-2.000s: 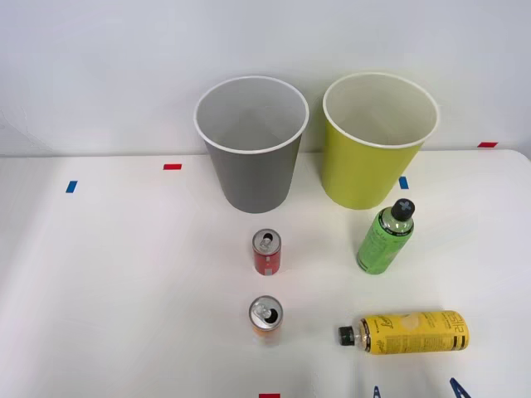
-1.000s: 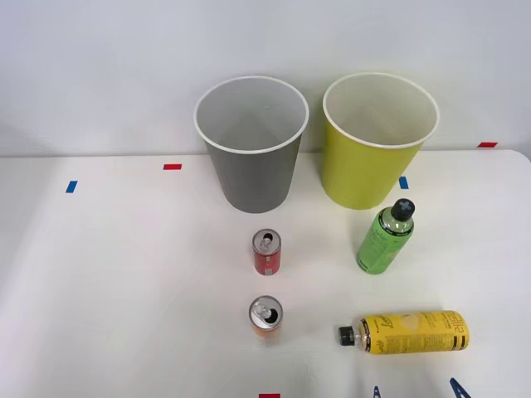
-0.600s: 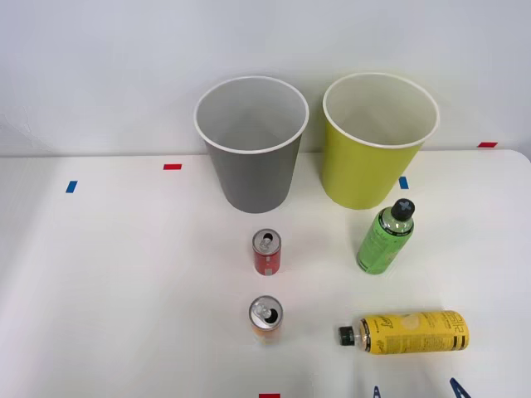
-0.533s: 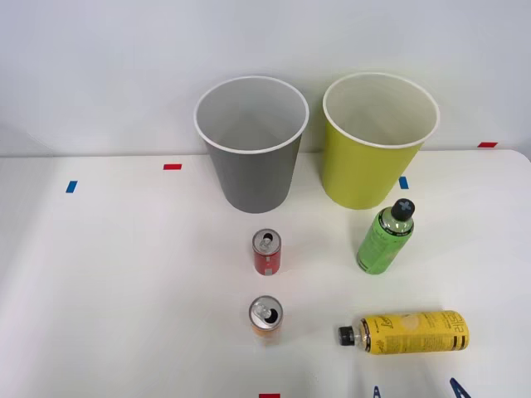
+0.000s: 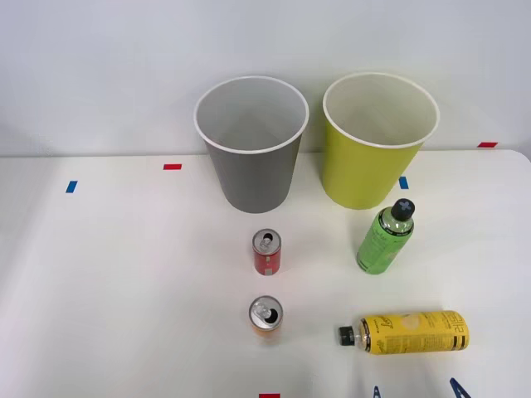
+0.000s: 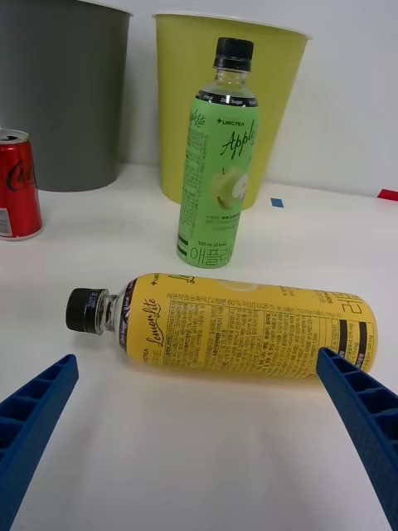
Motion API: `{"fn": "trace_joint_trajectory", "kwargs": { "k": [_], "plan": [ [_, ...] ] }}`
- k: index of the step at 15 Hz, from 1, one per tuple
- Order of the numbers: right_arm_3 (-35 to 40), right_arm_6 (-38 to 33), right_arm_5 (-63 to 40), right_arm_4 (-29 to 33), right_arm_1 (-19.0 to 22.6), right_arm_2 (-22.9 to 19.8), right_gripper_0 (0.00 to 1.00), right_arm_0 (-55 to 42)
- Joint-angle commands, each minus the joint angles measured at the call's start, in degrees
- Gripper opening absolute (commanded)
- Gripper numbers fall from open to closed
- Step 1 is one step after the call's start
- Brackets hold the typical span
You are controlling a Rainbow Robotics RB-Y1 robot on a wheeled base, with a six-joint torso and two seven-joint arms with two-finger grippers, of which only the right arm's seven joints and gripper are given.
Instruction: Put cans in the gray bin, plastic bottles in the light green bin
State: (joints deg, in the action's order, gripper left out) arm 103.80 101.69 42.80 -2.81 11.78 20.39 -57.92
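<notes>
Two wide-open jaws are still short of the lying yellow bottle; best to descend square over its midsection, close across the width, avoid the cap end.

My blue ribbed fingers frame a yellow bottle with black print and black cap. Beyond: green bottle, red can, possibly orange can.
</notes>
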Motion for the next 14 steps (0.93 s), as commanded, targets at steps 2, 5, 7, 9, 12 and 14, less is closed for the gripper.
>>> {"fn": "trace_joint_trajectory", "kwargs": {
  "k": [2, 5, 7, 9, 12, 14],
  "plan": [
    [0.00, 0.00, 0.00, 0.00, 0.00, 0.00, 1.00, 0.00],
    [0.00, 0.00, 0.00, 0.00, 0.00, 0.00, 1.00, 0.00],
    [0.00, 0.00, 0.00, 0.00, 0.00, 0.00, 1.00, 0.00],
    [0.00, 0.00, 0.00, 0.00, 0.00, 0.00, 1.00, 0.00],
    [0.00, 0.00, 0.00, 0.00, 0.00, 0.00, 1.00, 0.00],
    [0.00, 0.00, 0.00, 0.00, 0.00, 0.00, 1.00, 0.00]
  ]
}}
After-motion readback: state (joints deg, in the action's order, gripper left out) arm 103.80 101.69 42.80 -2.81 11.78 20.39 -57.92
